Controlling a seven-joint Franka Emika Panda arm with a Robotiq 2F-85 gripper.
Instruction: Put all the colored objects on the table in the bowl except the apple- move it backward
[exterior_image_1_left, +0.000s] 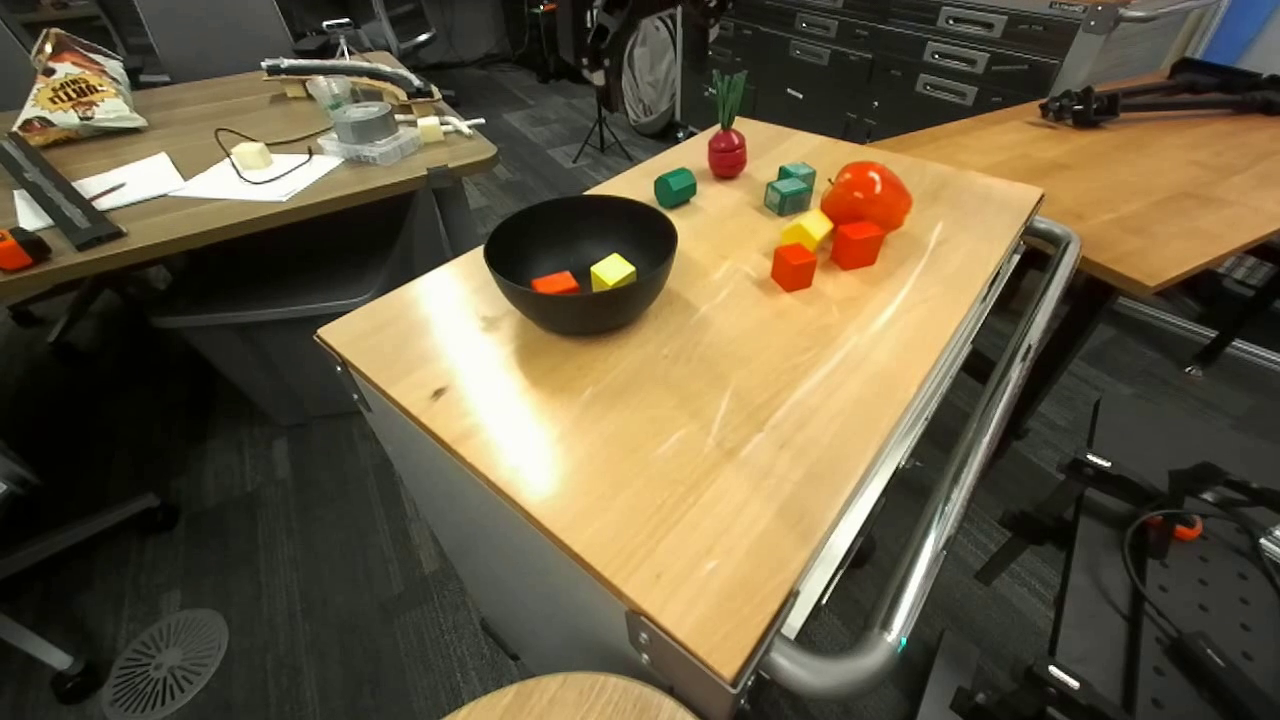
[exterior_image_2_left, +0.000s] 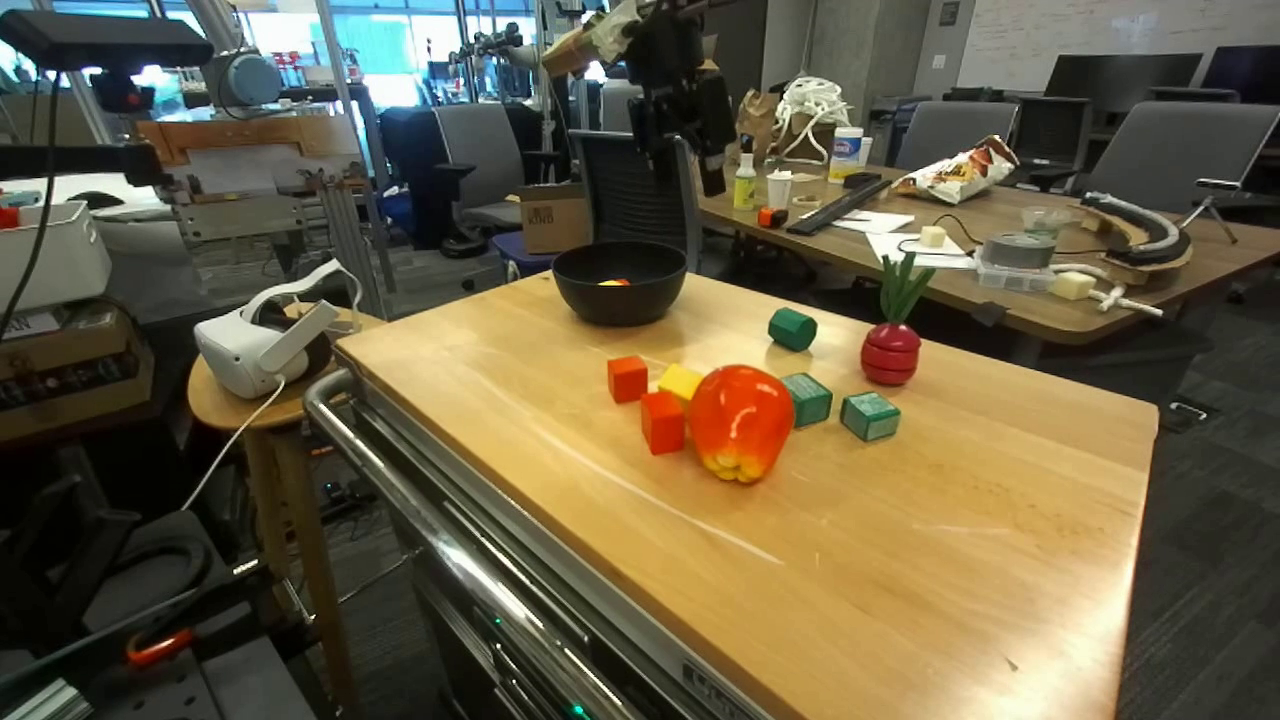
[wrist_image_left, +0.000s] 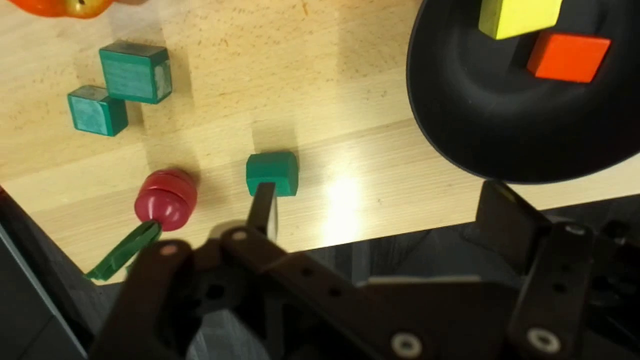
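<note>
On the light wood table (exterior_image_1_left: 640, 450) stands the black bowl (exterior_image_1_left: 582, 318), holding a yellow block (exterior_image_1_left: 612, 272) and a red-orange block (exterior_image_1_left: 555, 283). Out on the tabletop are a dark green prism (wrist_image_left: 271, 169), a dark-red fruit with green stem (exterior_image_2_left: 890, 353), two green blocks (wrist_image_left: 130, 74), a yellow block (exterior_image_1_left: 808, 230) and two red blocks (exterior_image_1_left: 793, 267). These red blocks sit close to the large red-orange apple (exterior_image_2_left: 740, 420). My gripper (wrist_image_left: 378, 192) is open and holds nothing. An exterior view has it high above the table, beyond the bowl; in the wrist view one finger overlaps the green prism's edge.
A metal rail (exterior_image_2_left: 450, 550) runs along one table edge. Behind stands a cluttered desk (exterior_image_1_left: 420, 170) with papers and a chip bag (exterior_image_2_left: 960, 170). A stool (exterior_image_2_left: 210, 395) bearing a white headset (exterior_image_2_left: 250, 350) is beside the table.
</note>
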